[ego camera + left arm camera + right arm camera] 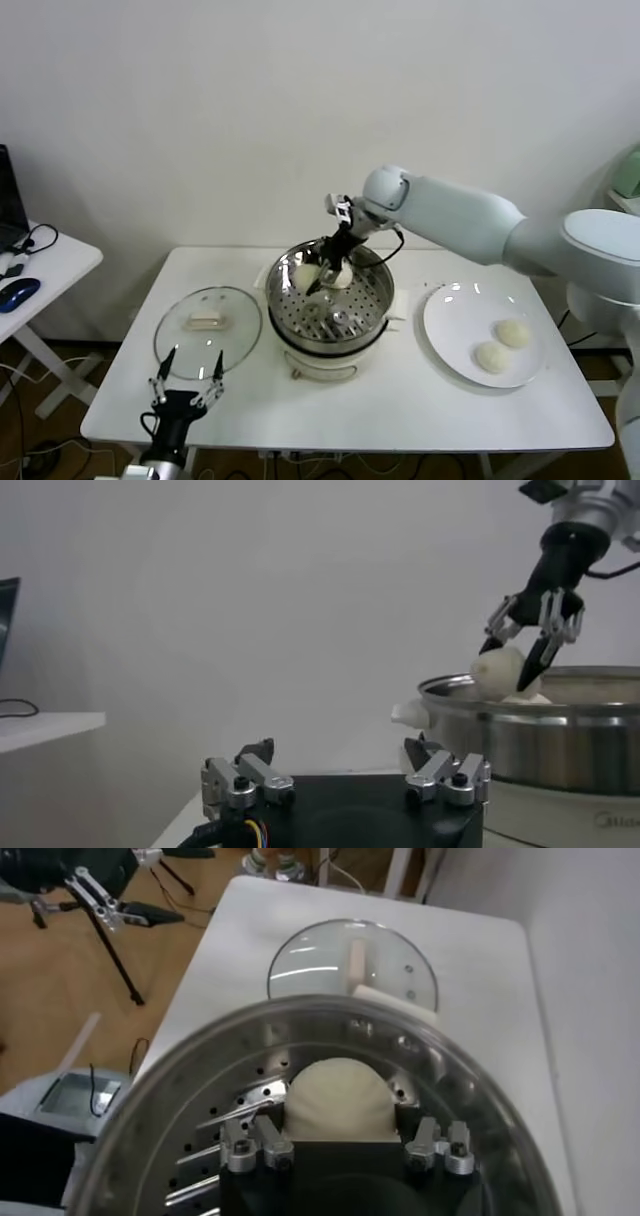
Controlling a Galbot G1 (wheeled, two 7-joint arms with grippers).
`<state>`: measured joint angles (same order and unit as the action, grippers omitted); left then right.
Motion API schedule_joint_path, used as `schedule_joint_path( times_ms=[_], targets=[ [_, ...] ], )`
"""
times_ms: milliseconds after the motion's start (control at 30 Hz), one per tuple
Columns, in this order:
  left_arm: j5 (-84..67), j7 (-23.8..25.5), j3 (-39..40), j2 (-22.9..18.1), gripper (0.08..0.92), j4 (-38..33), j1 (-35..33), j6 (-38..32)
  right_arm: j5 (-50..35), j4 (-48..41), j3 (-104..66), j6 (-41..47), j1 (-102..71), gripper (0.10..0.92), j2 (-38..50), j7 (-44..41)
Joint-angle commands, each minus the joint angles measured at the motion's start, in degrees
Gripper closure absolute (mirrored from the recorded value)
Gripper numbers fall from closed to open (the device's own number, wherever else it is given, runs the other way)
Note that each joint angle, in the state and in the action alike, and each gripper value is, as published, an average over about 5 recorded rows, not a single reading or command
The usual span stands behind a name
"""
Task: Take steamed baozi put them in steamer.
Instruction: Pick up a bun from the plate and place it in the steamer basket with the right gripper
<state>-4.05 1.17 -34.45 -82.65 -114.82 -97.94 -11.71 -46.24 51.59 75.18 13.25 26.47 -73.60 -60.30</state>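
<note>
Steel steamer (330, 300) is taking its second bun (336, 276): the right gripper (331, 272) is holding it over the basket beside one already inside; two are waiting on the plate (445, 310).

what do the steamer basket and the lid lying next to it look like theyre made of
Steamer: looks like polished stainless steel, a shiny reflective wall and a perforated floor. Lid: looks like clear glass, since the table shows through it, with a thin metallic rim and a pale handle, perhaps plastic.
</note>
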Motion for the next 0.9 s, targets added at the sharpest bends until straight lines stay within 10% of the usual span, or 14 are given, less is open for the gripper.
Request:
schedule_joint_path(
  times_ms=[33, 900],
  targets=[
    [-0.2, 0.0, 0.1, 0.1, 0.177, 0.5, -0.3, -0.1, 1.4, -3.4, 0.7, 0.1, -2.3, 0.313, -2.9, 0.7],
    [-0.5, 0.0, 0.0, 0.0, 0.177, 1.2, -0.1, -0.2, 2.9, -2.7, 0.2, -0.2, -4.0, 0.298, -3.2, 1.2]
  ],
)
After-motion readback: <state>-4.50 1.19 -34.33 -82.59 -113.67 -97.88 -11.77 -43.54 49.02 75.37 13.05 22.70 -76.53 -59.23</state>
